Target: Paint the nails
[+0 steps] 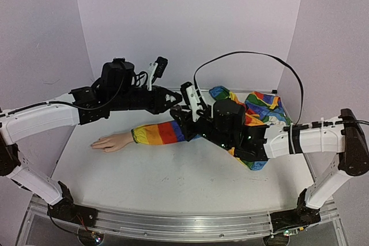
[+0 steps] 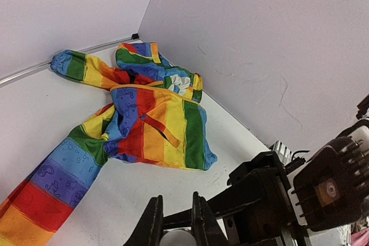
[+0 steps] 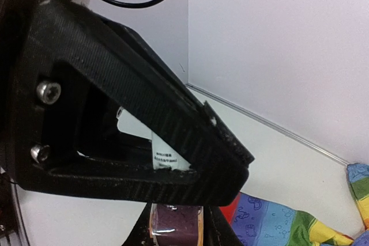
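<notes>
Top external view first: at the far left of the table (image 1: 173,188) lies the mannequin hand (image 1: 112,141), palm down, fingers pointing left. The nails (image 1: 95,144) are on those fingertips, too small from here to say whether any carry polish. The rainbow sleeve (image 1: 161,132) runs rightwards from the wrist.

Above the sleeve, well apart from the hand, the two arms meet tip to tip. The left gripper (image 1: 174,99) reaches in from the left with its jaws drawn nearly together. In the right wrist view they pinch a pale, labelled piece, which I take to be the cap (image 3: 167,155) of the polish bottle (image 3: 176,226). The right gripper (image 1: 182,114) comes from the right, closed around the small dark bottle's body just below that cap.

So I'd judge this as the opening step: the bottle is braced and the cap gripped, with no painting begun. Next would be a twist and a straight lift of the cap while the right arm keeps the bottle upright. Then comes a long carry leftwards to the fingertips.

Further right, the rest of the garment (image 1: 262,105) lies heaped against the back wall.
</notes>
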Tool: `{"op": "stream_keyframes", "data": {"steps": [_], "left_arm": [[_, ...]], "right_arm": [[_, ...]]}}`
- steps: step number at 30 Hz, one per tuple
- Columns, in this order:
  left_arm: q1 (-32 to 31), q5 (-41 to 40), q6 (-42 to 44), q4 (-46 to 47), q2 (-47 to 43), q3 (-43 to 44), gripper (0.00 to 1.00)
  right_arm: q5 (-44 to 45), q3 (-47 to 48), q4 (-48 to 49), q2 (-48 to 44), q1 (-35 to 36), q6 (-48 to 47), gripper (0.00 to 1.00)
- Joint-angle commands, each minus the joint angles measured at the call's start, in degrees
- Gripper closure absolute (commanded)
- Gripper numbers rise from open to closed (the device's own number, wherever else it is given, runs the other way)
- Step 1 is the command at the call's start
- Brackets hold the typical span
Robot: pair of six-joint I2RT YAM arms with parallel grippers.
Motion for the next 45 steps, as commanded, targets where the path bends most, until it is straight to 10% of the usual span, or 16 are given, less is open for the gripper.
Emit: {"op": "stream_keyframes", "data": {"steps": [1,7,14,27,38,45], "left_arm": [[-0.8,2.0,-1.6,-4.4,-1.1,1.8,0.92],[0.3,14.1,2.1,-2.6,-6.1,0.7,0.28],[1.0,17.8,2.9,0.5,-11.7,-2.5,0.14],[-1.3,31.2,0.9,8.1,-6.3,0.2,0.42],[-1.7,18.5,1.8,7.4,-7.1,-2.1,0.85],[-1.6,10.9,2.2,5.9,-5.5,-2.0,0.96]], "right_arm": [[5.7,3.5,6.5,-0.2,-3.5,-5.4,1.00],[-29.6,1.6,0.4,-4.1,-9.4,-3.6,1.00],[-67.7,2.2,0.2,-6.1,-14.0,6.0,1.00],[-71.6,3.8,7.7,-3.1,-13.9,13.6,1.00],[-64.7,2.0,5.6,-3.8,-14.0,10.6,1.00],[-29.3,2.5,-3.3,-5.3,-12.7,5.9,1.00]]}}
